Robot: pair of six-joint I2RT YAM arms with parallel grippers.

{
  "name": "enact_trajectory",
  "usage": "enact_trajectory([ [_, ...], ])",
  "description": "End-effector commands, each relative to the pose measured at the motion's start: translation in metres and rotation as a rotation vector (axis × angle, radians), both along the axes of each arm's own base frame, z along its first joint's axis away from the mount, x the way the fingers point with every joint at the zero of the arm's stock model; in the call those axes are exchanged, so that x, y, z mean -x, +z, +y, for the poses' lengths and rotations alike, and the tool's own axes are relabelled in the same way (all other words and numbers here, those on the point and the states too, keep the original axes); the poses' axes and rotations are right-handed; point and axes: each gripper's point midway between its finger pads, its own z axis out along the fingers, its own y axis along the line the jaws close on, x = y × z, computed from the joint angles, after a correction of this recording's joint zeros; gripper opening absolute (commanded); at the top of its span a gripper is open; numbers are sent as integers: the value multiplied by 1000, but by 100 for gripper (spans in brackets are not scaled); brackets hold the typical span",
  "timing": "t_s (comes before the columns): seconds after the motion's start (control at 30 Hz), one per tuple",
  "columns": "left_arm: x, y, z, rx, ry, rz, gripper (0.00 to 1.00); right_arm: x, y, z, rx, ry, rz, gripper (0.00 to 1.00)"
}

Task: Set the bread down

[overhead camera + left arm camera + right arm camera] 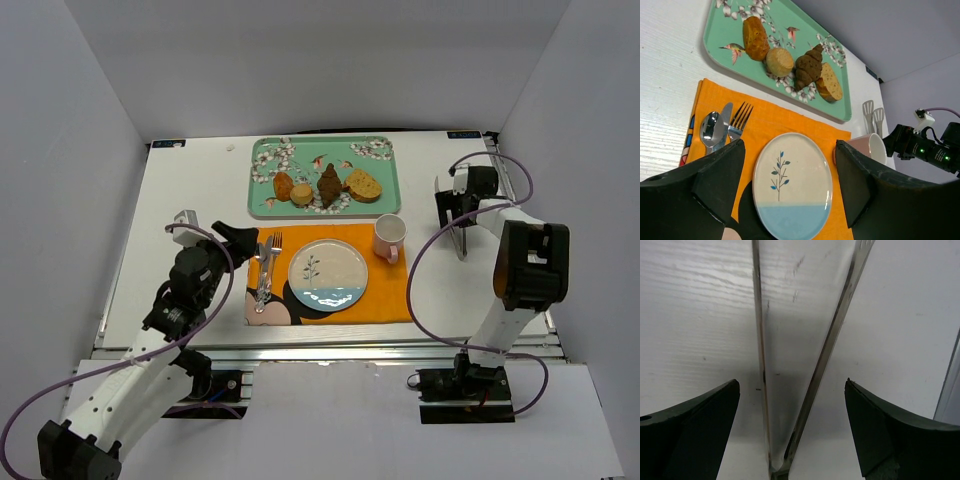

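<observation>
Top view: white wood-grain table (190, 200), boxed in by plain pale grey walls (300, 60) on three sides, with an aluminium rail (330, 352) along the near edge. All the bread sits on the teal floral tray (388, 175) at far centre, in a left-to-right row: bread roll (284, 186), round bun (302, 194), dark croissant (329, 185), bread slice (363, 184), packed close together. Nearer is an orange placemat (385, 290) with the fork (270, 262) and spoon (260, 295) on its left, the plate (328, 274) in the middle and a pink mug (389, 236) at its far right corner. The left gripper (245, 245) hangs over the placemat's far left corner beside the cutlery. The right gripper (455, 210) is at the table's right side, over metal tongs (460, 240). Left wrist view: fingers (720, 180) are spread apart and grasp nothing; the plate is framed between them on the mat. A knife (725, 117) lies between spoon and fork, and the bread is on the tray beyond. A grey wall is behind the tray. Right wrist view: fingers (695, 430) are spread wide, straddling both tong arms, which lie flat on bare table. No contact is visible. The surface has faint scuffs.
</observation>
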Motion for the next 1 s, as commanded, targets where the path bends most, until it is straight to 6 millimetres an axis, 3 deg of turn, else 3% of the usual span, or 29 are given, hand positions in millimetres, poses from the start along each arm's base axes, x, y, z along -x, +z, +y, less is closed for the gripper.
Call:
enact_trajectory([
  [0.0, -3, 9, 0, -13, -5, -19, 82, -7, 9, -18, 73, -103, 1, 90],
  [0.17, -4, 7, 0, -6, 1, -20, 82, -16, -13, -14, 39, -106, 76, 87],
  [0.27, -4, 5, 0, -5, 3, -15, 82, -15, -27, 0, -26, -68, 120, 80],
  [0.47, -5, 7, 2, -20, 9, -10, 82, -8, -44, 4, -91, -75, 205, 68],
  [0.97, -11, 10, -4, -29, -10, -13, 82, 29, -78, 3, -116, 15, 357, 70],
])
